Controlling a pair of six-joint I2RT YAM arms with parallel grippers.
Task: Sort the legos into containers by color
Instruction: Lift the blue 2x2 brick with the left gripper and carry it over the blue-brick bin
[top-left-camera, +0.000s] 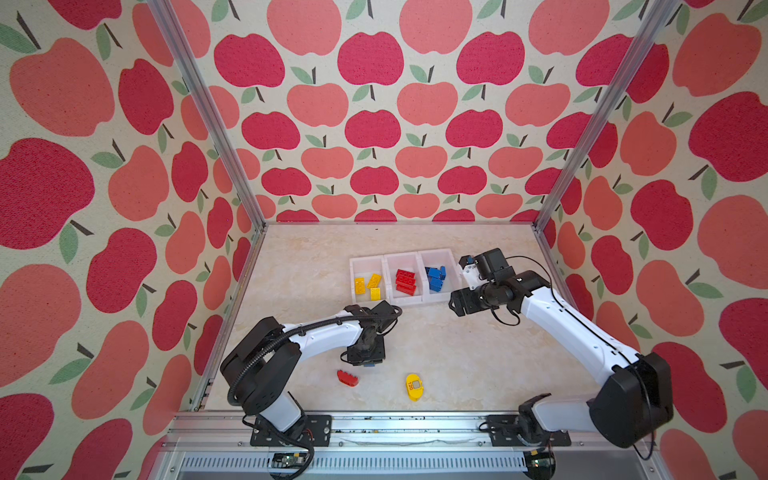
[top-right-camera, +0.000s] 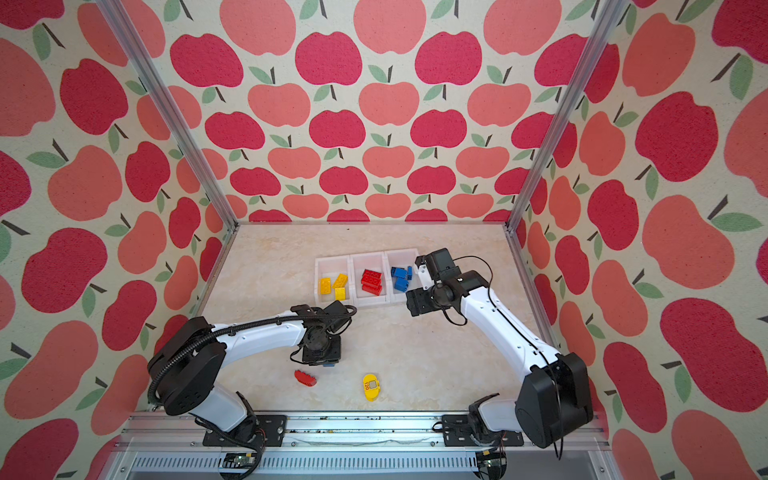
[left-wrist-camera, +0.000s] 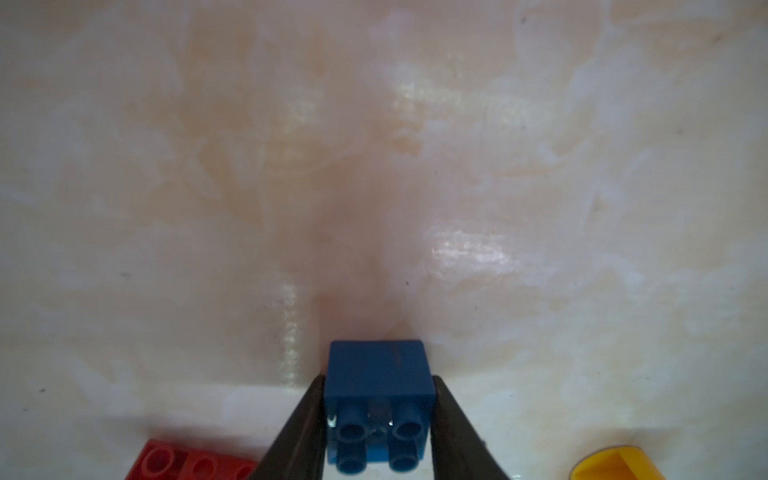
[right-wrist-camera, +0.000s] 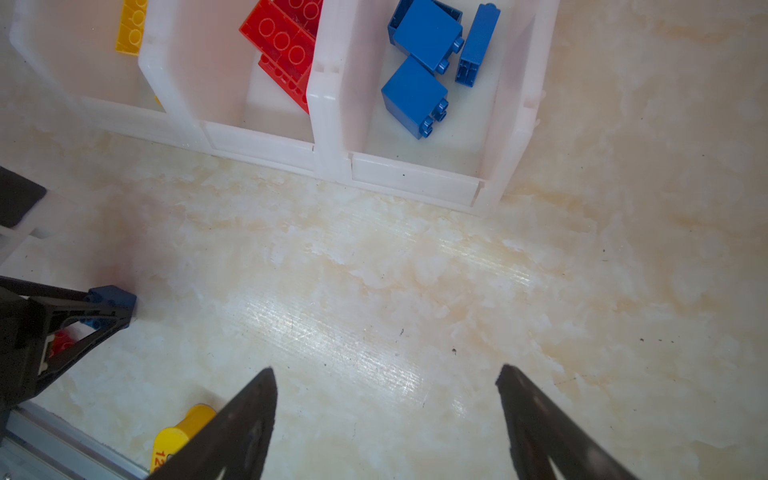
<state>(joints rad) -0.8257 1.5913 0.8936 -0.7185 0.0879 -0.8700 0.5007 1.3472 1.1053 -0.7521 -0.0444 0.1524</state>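
Note:
My left gripper (left-wrist-camera: 377, 380) is shut on a small blue brick (left-wrist-camera: 376, 370) low over the table, studs facing the camera; in both top views only a blue sliver (top-left-camera: 369, 365) shows under the wrist. A red brick (top-left-camera: 347, 378) (left-wrist-camera: 174, 461) and the rounded yellow piece marked "120" (top-left-camera: 414, 387) (right-wrist-camera: 183, 428) lie loose near the front edge. The three joined white containers (top-left-camera: 384, 259) (right-wrist-camera: 257, 143) hold yellow bricks (top-left-camera: 370, 284), red bricks (top-left-camera: 405, 281) and blue bricks (top-left-camera: 435, 277). My right gripper (right-wrist-camera: 386, 370) hangs open and empty in front of the blue bin.
Apple-patterned walls and aluminium posts (top-left-camera: 216, 124) close in the marble-look table (top-left-camera: 316, 257). An aluminium rail (top-left-camera: 374, 424) with both arm bases runs along the front edge. The left arm's forearm and cable (top-left-camera: 324, 328) lie across the space in front of the yellow bin.

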